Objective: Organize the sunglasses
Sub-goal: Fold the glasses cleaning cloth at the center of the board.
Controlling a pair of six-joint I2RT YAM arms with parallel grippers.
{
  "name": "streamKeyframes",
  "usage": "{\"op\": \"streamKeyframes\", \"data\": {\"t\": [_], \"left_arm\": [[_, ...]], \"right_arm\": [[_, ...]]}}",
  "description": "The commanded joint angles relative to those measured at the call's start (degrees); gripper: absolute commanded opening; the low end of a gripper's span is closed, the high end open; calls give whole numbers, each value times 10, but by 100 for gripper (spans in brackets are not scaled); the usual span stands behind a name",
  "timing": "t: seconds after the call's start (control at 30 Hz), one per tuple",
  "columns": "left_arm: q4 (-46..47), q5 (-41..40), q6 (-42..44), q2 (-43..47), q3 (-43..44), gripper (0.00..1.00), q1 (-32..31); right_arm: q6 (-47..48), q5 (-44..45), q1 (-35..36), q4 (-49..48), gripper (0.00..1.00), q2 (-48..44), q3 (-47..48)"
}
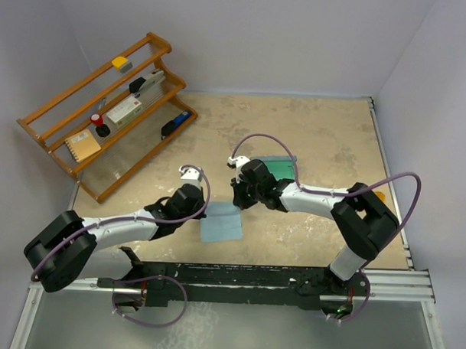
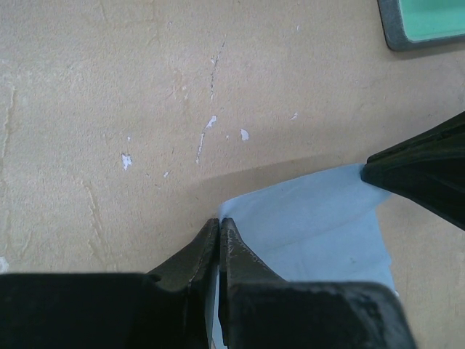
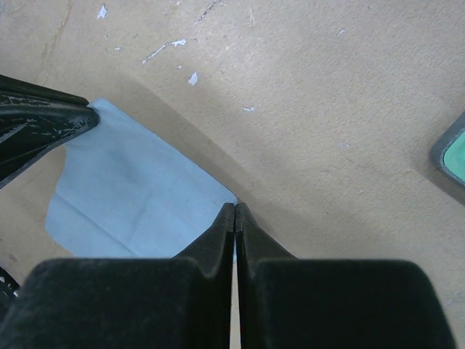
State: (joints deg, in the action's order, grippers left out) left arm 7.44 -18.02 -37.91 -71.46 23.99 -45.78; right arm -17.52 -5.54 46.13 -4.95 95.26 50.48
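Observation:
A light blue cleaning cloth [image 1: 222, 225] lies on the tan table in front of the arms. My left gripper [image 1: 205, 212] is shut on the cloth's far left corner; the left wrist view shows the jaws [image 2: 219, 222] pinched on the cloth [image 2: 320, 218]. My right gripper [image 1: 238, 202] is shut on the far right corner, seen in the right wrist view [image 3: 235, 208] with the cloth [image 3: 131, 196] to its left. A green glasses case [image 1: 283, 167] lies behind the right gripper. No sunglasses are in view.
A wooden rack [image 1: 44, 134] stands at the back left, holding small items. A small orange thing [image 1: 379, 196] lies by the right arm. The case's edge shows in the left wrist view [image 2: 429, 22] and the right wrist view [image 3: 454, 156].

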Motion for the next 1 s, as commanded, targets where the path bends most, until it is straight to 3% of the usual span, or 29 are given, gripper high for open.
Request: {"op": "streamKeyframes", "data": {"t": [0.0, 0.97], "left_arm": [[-7, -5, -1, 22, -3, 0, -7], [-14, -15, -14, 82, -35, 0, -59]], "right_arm": [[5, -2, 6, -4, 0, -26, -7], [5, 4, 34, -1, 0, -67, -42]]}}
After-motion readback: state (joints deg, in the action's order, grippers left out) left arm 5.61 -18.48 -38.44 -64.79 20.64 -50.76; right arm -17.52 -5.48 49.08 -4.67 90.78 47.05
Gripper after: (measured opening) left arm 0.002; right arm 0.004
